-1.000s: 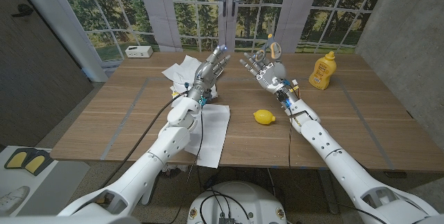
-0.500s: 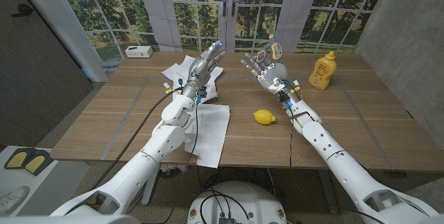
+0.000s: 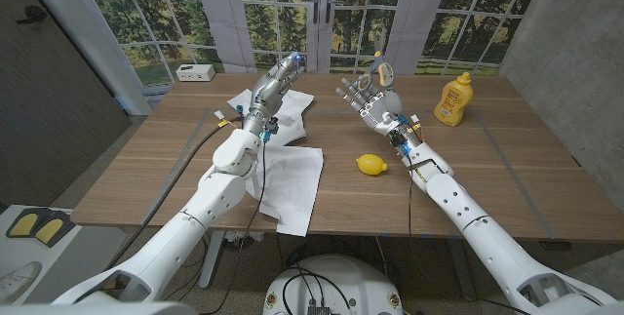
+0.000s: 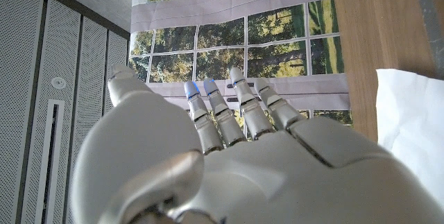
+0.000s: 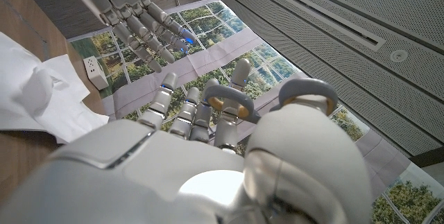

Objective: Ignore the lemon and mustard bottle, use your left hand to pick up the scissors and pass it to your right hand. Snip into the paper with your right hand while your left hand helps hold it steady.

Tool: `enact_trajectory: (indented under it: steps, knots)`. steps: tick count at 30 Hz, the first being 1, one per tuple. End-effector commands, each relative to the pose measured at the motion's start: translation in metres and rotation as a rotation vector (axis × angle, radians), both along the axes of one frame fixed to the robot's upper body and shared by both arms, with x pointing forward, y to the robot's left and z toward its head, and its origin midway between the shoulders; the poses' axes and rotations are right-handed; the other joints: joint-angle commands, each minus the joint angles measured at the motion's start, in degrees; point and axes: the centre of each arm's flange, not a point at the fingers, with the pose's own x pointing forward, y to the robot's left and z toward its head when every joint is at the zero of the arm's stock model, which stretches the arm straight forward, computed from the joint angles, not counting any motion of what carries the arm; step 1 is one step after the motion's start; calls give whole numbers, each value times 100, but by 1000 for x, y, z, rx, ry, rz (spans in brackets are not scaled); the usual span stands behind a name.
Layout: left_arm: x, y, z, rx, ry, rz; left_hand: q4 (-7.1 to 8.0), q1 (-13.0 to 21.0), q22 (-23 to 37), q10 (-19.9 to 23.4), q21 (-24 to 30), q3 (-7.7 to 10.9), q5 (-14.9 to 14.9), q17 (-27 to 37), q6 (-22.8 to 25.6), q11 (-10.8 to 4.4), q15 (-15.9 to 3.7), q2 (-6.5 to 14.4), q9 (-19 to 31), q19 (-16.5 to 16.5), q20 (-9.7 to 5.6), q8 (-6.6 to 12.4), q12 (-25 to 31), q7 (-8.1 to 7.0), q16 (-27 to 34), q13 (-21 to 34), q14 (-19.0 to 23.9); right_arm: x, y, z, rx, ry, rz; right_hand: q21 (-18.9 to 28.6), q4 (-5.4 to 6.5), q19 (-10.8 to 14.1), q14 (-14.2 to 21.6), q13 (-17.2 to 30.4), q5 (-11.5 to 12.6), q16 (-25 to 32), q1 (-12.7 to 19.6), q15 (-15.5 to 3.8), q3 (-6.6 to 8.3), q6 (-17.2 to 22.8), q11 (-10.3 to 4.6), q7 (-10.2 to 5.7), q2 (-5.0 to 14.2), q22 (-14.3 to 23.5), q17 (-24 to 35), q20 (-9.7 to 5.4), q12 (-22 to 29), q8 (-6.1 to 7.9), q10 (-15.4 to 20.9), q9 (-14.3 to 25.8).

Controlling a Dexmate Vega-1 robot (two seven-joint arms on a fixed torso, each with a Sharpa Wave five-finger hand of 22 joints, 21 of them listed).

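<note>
My right hand [image 3: 372, 101] is raised above the table's far middle and holds the scissors [image 3: 382, 65], whose grey and yellow handle loops stick up past its fingers. The loops [image 5: 229, 103] sit around the fingers in the right wrist view; the blades are hidden. My left hand [image 3: 274, 77] hovers in the air to the left of it, fingers stretched out and holding nothing, above the crumpled far part of the white paper [image 3: 294, 174]. The left hand [image 5: 132, 9] also shows in the right wrist view, apart from the scissors. The paper's edge [image 4: 409, 113] shows beside the left hand [image 4: 229, 161].
A lemon [image 3: 370, 165] lies on the table just below my right hand. A yellow mustard bottle [image 3: 451, 98] stands at the far right. A small white box [image 3: 196, 72] sits at the far left edge, by the window backdrop.
My left hand has drawn away to the left from the right hand, widening the gap between them. The right hand with the scissors has barely moved.
</note>
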Motion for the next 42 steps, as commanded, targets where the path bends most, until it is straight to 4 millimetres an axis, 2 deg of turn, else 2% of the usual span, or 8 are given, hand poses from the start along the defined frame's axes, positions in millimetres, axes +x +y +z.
enact_trajectory:
  steps: [1,3,23,25,28,32,42]
  knots:
    - [-3,14,-2,28,17,13,80,-70,32,-67,-7,-10,-27,14,-353,-3,-925,-96,18,-35,-456,-51,-20,-10,-30,5,-7,-8,5,-9,-4,27,6,-5,36,-5,29,31,-35,-29,-70,19,-16,-110,27,126,-14,20,-8,-32,61,-16,-1,-1]
    - [-3,18,-3,39,21,20,94,-93,33,-80,-8,-10,-26,13,-535,-8,-917,-122,20,-51,-449,-75,-21,14,-33,5,-22,-9,5,-11,-6,25,7,-5,37,7,44,17,-36,-27,-72,13,-13,-90,17,130,-9,19,-11,-40,58,-22,-4,-15]
    - [-11,60,-19,80,51,124,134,-158,32,-134,-16,-10,-20,11,-635,-11,-910,-173,33,-92,-435,-15,-33,6,-50,3,-91,-26,8,-27,-45,78,4,-41,34,10,54,-30,-48,-50,-88,35,-2,-105,46,152,6,17,-26,-23,70,-85,-7,-43]
    - [-11,64,-18,104,46,124,249,-200,27,465,-5,45,18,49,-772,-6,-949,-108,40,-128,-441,58,154,7,176,4,810,-27,9,-29,-51,84,6,-42,34,12,54,-33,-48,-52,-89,35,-2,-103,46,158,6,17,-28,-27,70,-85,-8,-42]
    - [-13,68,-19,134,36,140,266,-194,28,581,-2,49,22,60,-844,3,-949,-91,39,-127,-487,45,178,9,205,4,971,-31,10,-30,-60,94,7,-49,33,4,54,-42,-50,-55,-91,37,-1,-113,49,165,7,17,-30,-18,68,-92,-8,-40]
    - [-14,73,-18,171,31,150,302,-231,33,407,-3,1,11,16,-895,-3,-936,-256,38,-142,-469,58,23,6,-58,-3,469,-35,10,-30,-69,103,3,-54,32,7,55,-39,-50,-60,-91,34,2,-104,56,170,12,17,-34,-26,77,-94,-12,-36]
    - [-22,85,-11,232,-10,218,346,-289,34,151,-6,-3,11,12,-972,-2,-918,-311,38,-171,-421,46,-68,5,-100,-3,201,-44,10,-33,-86,114,-3,-71,26,10,50,-59,-53,-77,-90,43,10,-94,65,165,23,17,-45,-22,86,-108,-9,-33]
